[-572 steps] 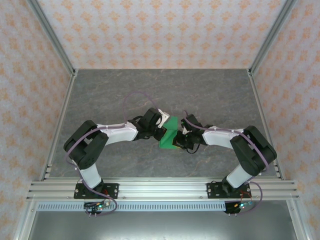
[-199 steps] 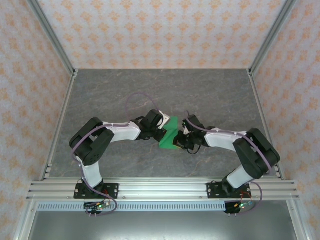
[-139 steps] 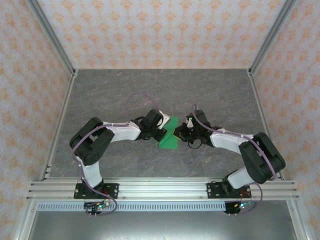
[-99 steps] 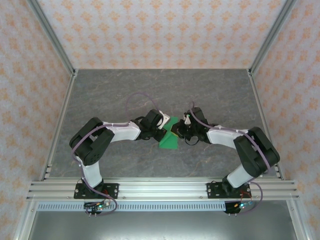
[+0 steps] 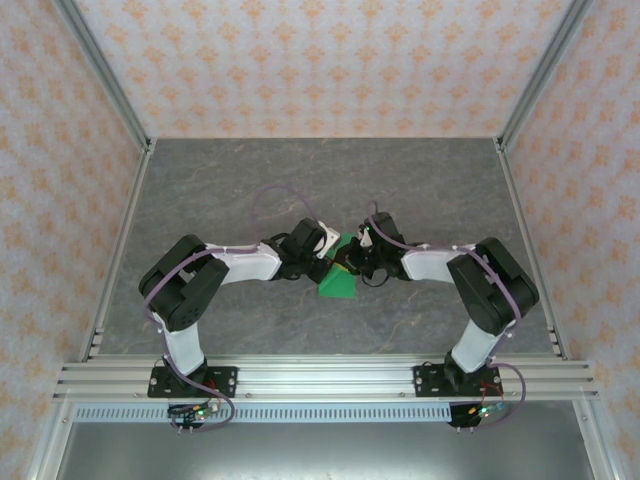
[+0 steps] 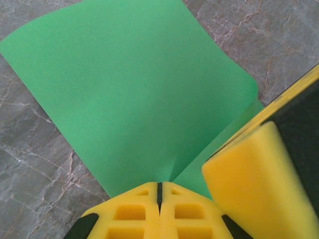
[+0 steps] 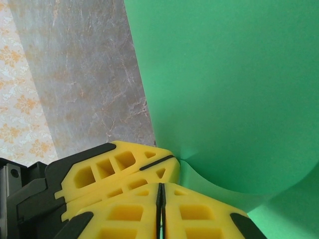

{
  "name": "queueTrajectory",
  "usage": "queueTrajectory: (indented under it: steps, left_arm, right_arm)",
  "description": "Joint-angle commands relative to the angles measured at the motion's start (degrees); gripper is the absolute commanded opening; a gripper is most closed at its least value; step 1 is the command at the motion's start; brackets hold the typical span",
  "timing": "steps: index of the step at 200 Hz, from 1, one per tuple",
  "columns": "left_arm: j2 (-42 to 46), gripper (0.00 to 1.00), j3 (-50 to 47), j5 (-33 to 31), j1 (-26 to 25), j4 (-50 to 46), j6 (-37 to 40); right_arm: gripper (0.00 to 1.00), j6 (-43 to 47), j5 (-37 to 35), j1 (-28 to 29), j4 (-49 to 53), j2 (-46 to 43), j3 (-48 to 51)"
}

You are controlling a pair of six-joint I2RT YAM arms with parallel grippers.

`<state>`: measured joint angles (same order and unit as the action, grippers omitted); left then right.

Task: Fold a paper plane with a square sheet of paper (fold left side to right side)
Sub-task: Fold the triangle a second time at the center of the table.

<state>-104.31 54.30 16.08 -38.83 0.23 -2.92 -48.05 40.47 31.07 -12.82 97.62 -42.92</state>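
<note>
One square sheet of paper (image 6: 129,89) — two grippers (image 6: 159,185) (image 7: 159,186)

The square sheet of paper (image 6: 129,94) was plain bright green. The left gripper (image 6: 159,191) and right gripper (image 7: 160,194) were yellow and black. The surface (image 5: 220,180) was grey, marble-veined.

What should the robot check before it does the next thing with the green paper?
1. Left gripper pinching the square sheet of paper: ok, jaws closed on its edge.
2. Right gripper pinching it: not ok, jaws closed above it.
3. Room between the grippers: not ok, they crowd side by side.
4. Fold pressed flat: not ok, the paper curves over, uncreased.
5. Edges lined up: cannot tell.
</note>
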Motion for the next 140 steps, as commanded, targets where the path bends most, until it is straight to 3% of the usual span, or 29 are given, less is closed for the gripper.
queueTrajectory:
  steps: [1, 140]
  left_arm:
    - [-0.8, 0.00, 0.3, 0.7, 0.4, -0.5, 1.2]
    - [-1.0, 0.00, 0.4, 0.8, 0.4, -0.5, 1.2]
  right_arm:
    - [0.11, 0.5, -0.6, 0.4, 0.5, 1.2, -1.3]
    - [0.11, 4.6, -3.9, 0.4, 6.3, 1.6, -0.1]
